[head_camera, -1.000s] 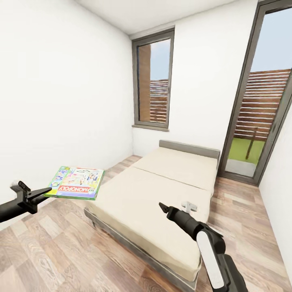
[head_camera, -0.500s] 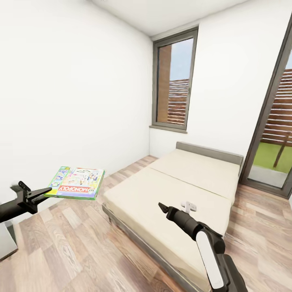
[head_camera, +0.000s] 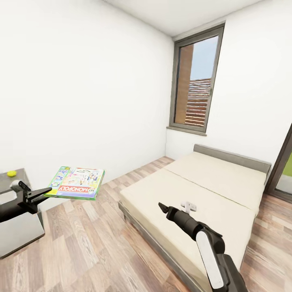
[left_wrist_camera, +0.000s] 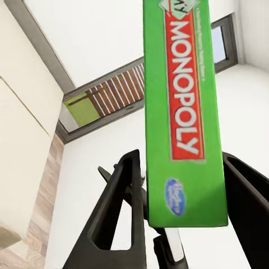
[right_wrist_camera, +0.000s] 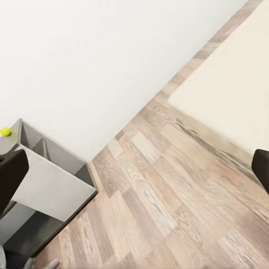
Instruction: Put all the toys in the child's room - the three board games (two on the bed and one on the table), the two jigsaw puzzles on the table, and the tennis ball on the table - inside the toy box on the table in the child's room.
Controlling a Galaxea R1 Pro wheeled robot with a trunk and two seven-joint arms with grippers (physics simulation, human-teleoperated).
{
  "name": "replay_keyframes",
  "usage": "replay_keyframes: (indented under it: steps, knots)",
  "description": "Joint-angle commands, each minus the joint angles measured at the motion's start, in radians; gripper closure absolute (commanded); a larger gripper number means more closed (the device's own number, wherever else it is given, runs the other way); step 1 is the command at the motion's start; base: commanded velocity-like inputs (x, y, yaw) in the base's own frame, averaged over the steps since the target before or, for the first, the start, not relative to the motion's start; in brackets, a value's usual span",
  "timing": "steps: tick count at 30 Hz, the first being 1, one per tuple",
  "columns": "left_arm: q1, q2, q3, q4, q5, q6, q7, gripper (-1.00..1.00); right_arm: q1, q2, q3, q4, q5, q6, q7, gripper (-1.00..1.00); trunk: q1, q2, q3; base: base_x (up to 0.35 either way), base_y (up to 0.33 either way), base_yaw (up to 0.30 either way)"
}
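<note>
**One game in hand, toy box yet to reach**

Carrying the Monopoly box (head_camera: 76, 183) in the left gripper (head_camera: 40, 193), clamped by one edge and held flat over the wooden floor (head_camera: 93, 247), well clear of the bed (head_camera: 202, 194). Seen from the left wrist, green box edge wedged between the two dark fingers (left_wrist_camera: 123, 213). Right gripper (head_camera: 163, 208) out over the near part of the mattress, carrying nothing; from the right wrist, fingertips at opposite edges of the frame, so spread wide.

No game visible on the mattress as far as shown; whether the second bed game is already moved cannot be told. Small yellow-green ball (head_camera: 11, 173) on the corner of a grey top at the far left, probably the tennis ball on the table (head_camera: 20, 178), so that one apparently not yet boxed.

Judged early to mid task: one game lifted but not delivered, with the puzzles, the other games and the ball likely left.
</note>
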Motion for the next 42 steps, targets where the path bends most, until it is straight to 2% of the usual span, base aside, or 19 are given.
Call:
replay_keyframes:
  steps: [1, 16, 42]
  knots:
    - [-0.002, 0.001, -0.004, 0.001, 0.006, 0.01, -0.004, 1.0, -0.001, 0.0, -0.002, -0.001, 0.0, 0.005, 0.003, -1.0, -0.004, 0.006, 0.002, 0.0, 0.0, 0.288]
    - [-0.002, -0.001, -0.004, 0.001, 0.006, 0.01, -0.003, 1.0, -0.001, 0.0, -0.002, -0.001, 0.0, 0.0, 0.003, -1.0, -0.061, 0.111, 0.049, 0.0, 0.0, 0.254]
    - [-0.002, -0.002, -0.004, 0.001, 0.006, 0.01, -0.002, 1.0, -0.001, 0.0, 0.0, -0.001, 0.001, -0.009, 0.003, -1.0, -0.161, 0.293, 0.13, 0.0, 0.0, 0.008]
